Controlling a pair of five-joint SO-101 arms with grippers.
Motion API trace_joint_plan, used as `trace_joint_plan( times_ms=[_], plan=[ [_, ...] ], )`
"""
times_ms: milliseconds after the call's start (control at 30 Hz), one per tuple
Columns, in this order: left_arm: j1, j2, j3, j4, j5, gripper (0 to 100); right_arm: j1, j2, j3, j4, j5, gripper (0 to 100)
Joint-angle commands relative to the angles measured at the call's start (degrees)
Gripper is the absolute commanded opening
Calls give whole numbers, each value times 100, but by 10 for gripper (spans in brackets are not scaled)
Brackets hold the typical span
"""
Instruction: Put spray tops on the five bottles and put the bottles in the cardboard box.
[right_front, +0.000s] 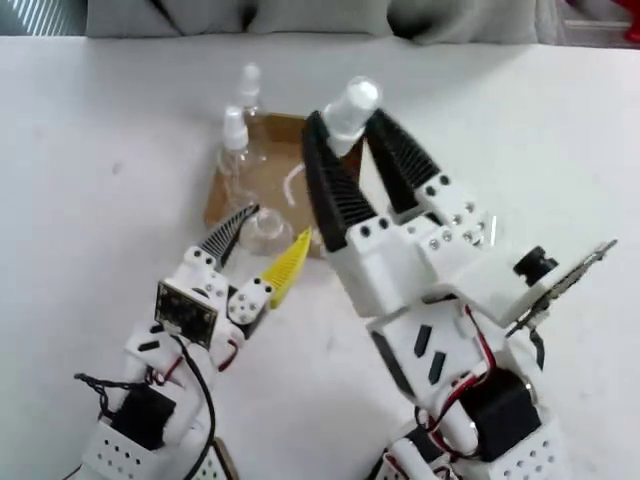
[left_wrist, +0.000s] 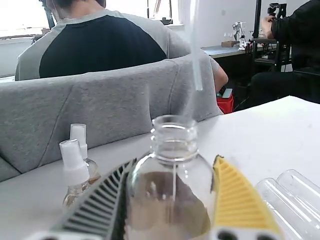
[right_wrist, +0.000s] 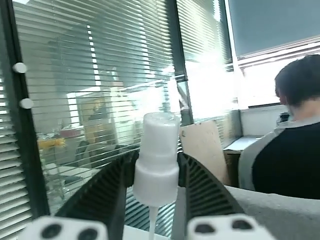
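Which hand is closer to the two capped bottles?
Left. The left hand holds the open bottle beside the capped bottles; the right hand is raised higher, holding a spray top.

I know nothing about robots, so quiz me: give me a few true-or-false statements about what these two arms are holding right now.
1. The right gripper is shut on a white spray top. True.
2. The clear bottle in the left gripper already wears a spray top. False: its neck is open.
3. Two other bottles standing beyond it carry spray tops. True.
4. Both of the left gripper's fingers are black. False: one is yellow, the other black.
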Motion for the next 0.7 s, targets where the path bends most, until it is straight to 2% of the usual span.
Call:
trace_joint_plan(
  times_ms=[0,667],
  plan=[
    [40,-110,-70,-202,18,28,-462,-31,-35,13,-18,15],
    [40,-110,-70,-202,18,28,-532,-31,229,-242,9,15]
  ],
)
